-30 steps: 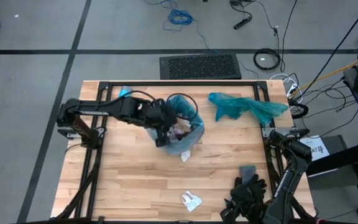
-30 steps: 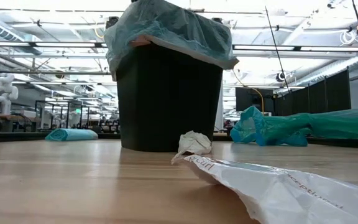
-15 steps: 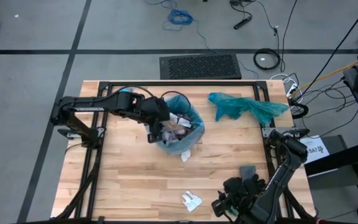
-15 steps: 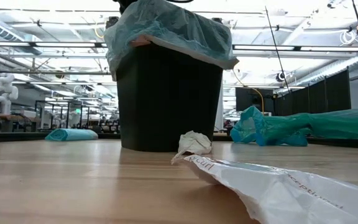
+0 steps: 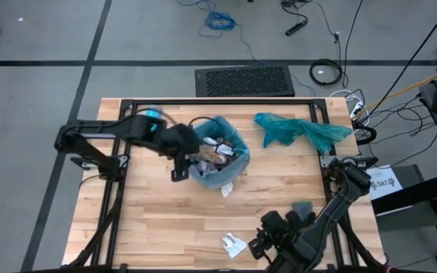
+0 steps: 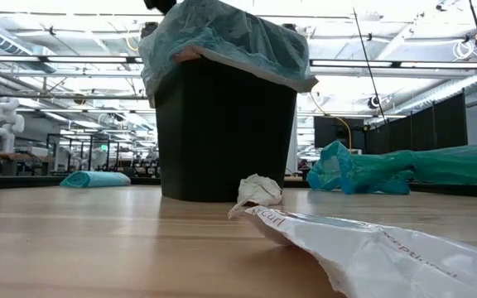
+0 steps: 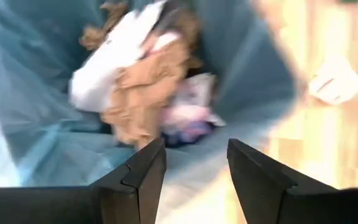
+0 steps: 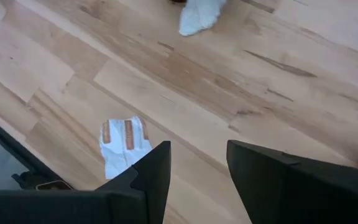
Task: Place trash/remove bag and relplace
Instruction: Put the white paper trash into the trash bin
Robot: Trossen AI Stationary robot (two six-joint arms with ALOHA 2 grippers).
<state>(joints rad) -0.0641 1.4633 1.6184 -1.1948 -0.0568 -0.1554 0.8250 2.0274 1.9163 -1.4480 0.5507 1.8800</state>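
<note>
While its two dark fingers stand apart with nothing between them, the left gripper (image 5: 179, 158) hangs at the nine o'clock edge of the bin (image 5: 218, 161), over the rim; the left wrist view shows that gap plainly, the left gripper (image 7: 194, 163) looking down into the bag (image 7: 36, 81) — the pale sky-blue liner that lines the bin and folds over its lip. Inside lies the trash (image 7: 138, 78): a white wrapper, a crumpled brown paper wad beneath it, and a few pinkish and bluish scraps at the bottom. In the low view the bag (image 6: 222, 37) drapes over the top of the black bin (image 6: 222, 132), which stands upright.

The right gripper (image 5: 258, 246) is at five o'clock, well above the table (image 5: 158, 212), near the front edge, its fingers parted and empty — the right wrist view shows bare wood between them and a flat white wrapper (image 8: 124, 146) lying just beyond one fingertip. That same white wrapper (image 5: 234, 243) lies at six o'clock of the bin, well apart from it. A small white wad (image 5: 227, 189) sits just beside the bin's foot at six o'clock. A teal-green bag (image 5: 302, 130) lies crumpled at two o'clock, near the table's far right.
</note>
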